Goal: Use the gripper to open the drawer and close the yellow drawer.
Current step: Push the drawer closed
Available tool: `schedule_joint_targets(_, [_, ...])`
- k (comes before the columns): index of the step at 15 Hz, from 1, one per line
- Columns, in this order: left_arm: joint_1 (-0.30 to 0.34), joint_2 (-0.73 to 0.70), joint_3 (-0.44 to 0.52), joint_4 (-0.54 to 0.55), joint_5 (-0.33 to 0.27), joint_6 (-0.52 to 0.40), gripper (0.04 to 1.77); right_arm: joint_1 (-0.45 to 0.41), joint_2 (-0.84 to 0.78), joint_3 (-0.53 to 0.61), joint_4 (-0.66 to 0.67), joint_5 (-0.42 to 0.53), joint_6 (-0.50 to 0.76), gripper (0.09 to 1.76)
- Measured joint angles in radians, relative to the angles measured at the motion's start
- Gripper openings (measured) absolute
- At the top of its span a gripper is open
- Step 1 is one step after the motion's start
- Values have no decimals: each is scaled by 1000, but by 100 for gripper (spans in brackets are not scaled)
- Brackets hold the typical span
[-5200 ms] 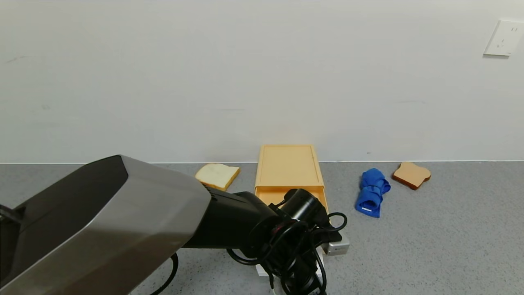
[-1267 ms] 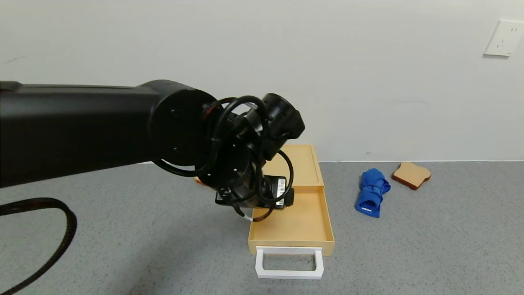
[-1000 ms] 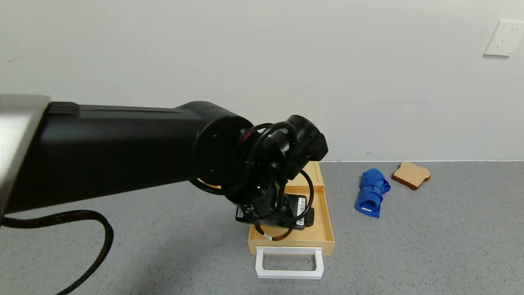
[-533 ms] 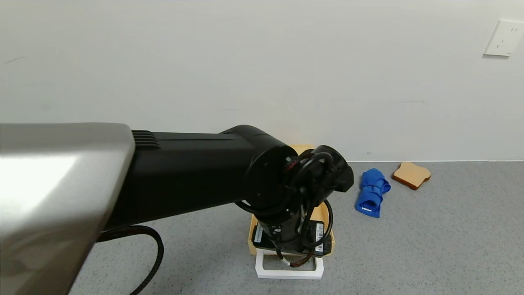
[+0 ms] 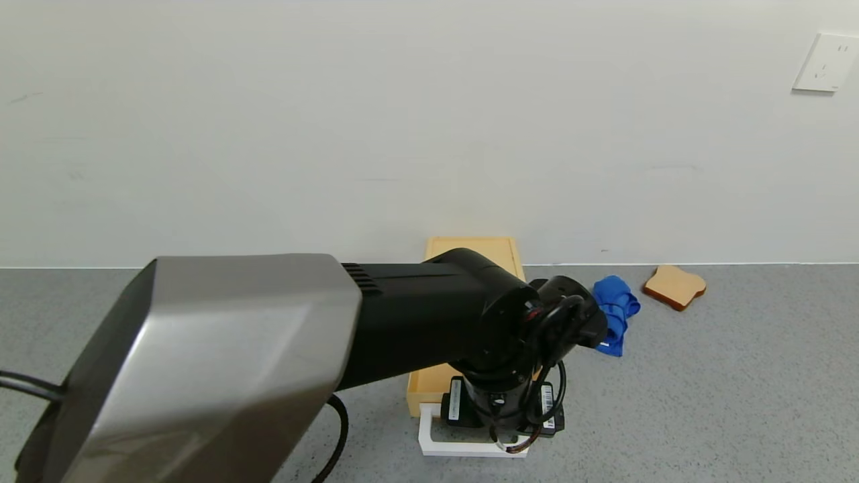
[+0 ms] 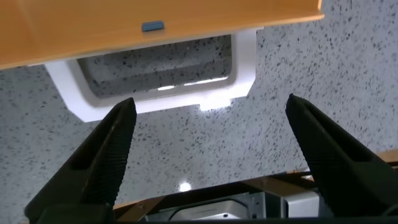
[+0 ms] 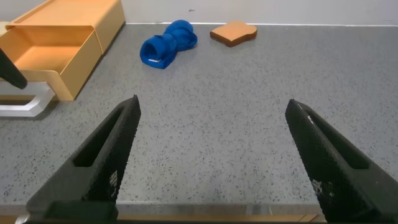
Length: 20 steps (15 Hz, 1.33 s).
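The yellow drawer [image 5: 417, 391] stands pulled out of its flat yellow case [image 5: 472, 246] by the wall, mostly hidden by my left arm. Its white loop handle [image 5: 429, 444] lies on the counter at the near end. My left gripper [image 5: 501, 424] hangs low over the handle, fingers open. In the left wrist view the handle [image 6: 163, 94] and the drawer front [image 6: 155, 22] lie just ahead of the open left gripper [image 6: 210, 102], which holds nothing. My right gripper [image 7: 212, 102] is open and empty over bare counter, with the drawer [image 7: 56, 50] off to one side.
A rolled blue cloth [image 5: 616, 310] lies right of the drawer, and a brown toast slice [image 5: 674, 286] farther right by the wall. Both show in the right wrist view: the cloth [image 7: 166, 46] and the toast [image 7: 233, 32]. A wall socket [image 5: 825, 62] is upper right.
My left arm has swung down and toward me, from above the open drawer tray to low over its white handle. The drawer has not moved in the last second.
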Motion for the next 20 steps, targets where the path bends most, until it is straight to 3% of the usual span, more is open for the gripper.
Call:
schedule_joint_targets(4, [-14, 50, -30, -22, 25, -43, 173, 0, 0, 0, 0, 0, 0, 171])
schedule_joint_targets(10, [-27, 91, -30, -51, 127, -92, 173, 0, 0, 0, 0, 0, 0, 171])
schedule_joint_targets(20, [-26, 121, -31, -90, 132, -107, 173, 0, 0, 0, 0, 0, 0, 171])
